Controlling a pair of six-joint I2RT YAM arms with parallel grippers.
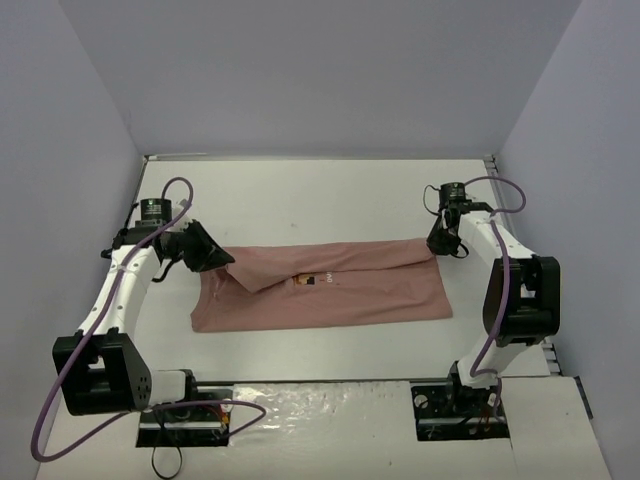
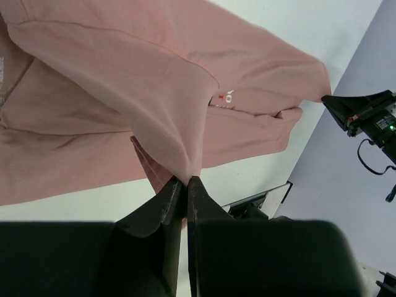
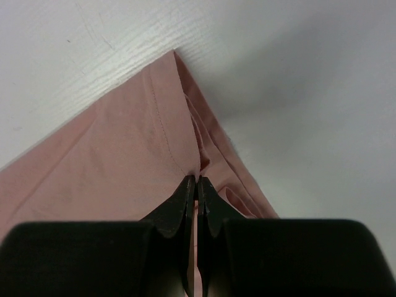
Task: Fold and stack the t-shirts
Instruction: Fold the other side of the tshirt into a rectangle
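Observation:
The salmon-pink t-shirt (image 1: 330, 290) lies across the middle of the white table as a long band, with its small chest graphic (image 1: 310, 280) showing. My left gripper (image 1: 222, 258) is shut on the shirt's far left edge and holds a fold of cloth lifted off the table; the wrist view shows the fabric (image 2: 124, 80) pinched between the fingertips (image 2: 185, 180). My right gripper (image 1: 437, 246) is shut on the shirt's far right corner; the wrist view shows the hem (image 3: 154, 142) clamped at the tips (image 3: 197, 179).
The table (image 1: 320, 200) is walled by pale grey panels on the left, back and right. The arm bases (image 1: 180, 400) stand at the near edge. Purple cables loop beside each arm.

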